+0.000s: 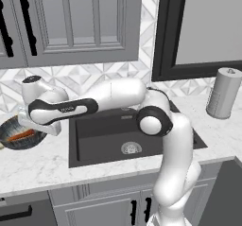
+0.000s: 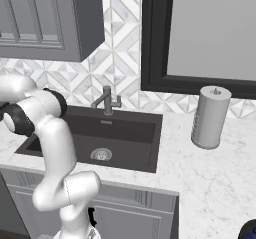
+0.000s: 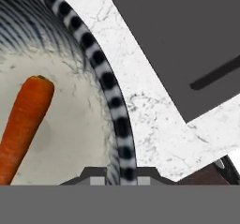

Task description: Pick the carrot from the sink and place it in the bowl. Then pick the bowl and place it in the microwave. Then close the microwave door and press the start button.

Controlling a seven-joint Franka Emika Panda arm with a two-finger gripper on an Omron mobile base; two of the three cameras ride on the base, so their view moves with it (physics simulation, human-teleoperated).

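Observation:
The bowl (image 1: 14, 143) sits on the marble counter left of the sink (image 1: 108, 135), and the orange carrot (image 1: 21, 136) lies inside it. In the hand view the carrot (image 3: 23, 124) rests on the pale floor of the bowl (image 3: 70, 78), whose striped rim runs down between my fingertips. My gripper (image 3: 120, 177) is shut on that rim, one finger inside the bowl and one outside. From the left base view the gripper (image 1: 26, 122) reaches over the bowl's right edge. The microwave and its door are out of view.
The dark sink (image 2: 115, 133) with its faucet (image 2: 106, 100) lies right of the bowl. A grey paper-towel roll (image 1: 223, 93) stands on the counter at the far right. Upper cabinets (image 1: 71, 21) hang above the bowl. A dark-framed window (image 1: 198, 26) is behind the sink.

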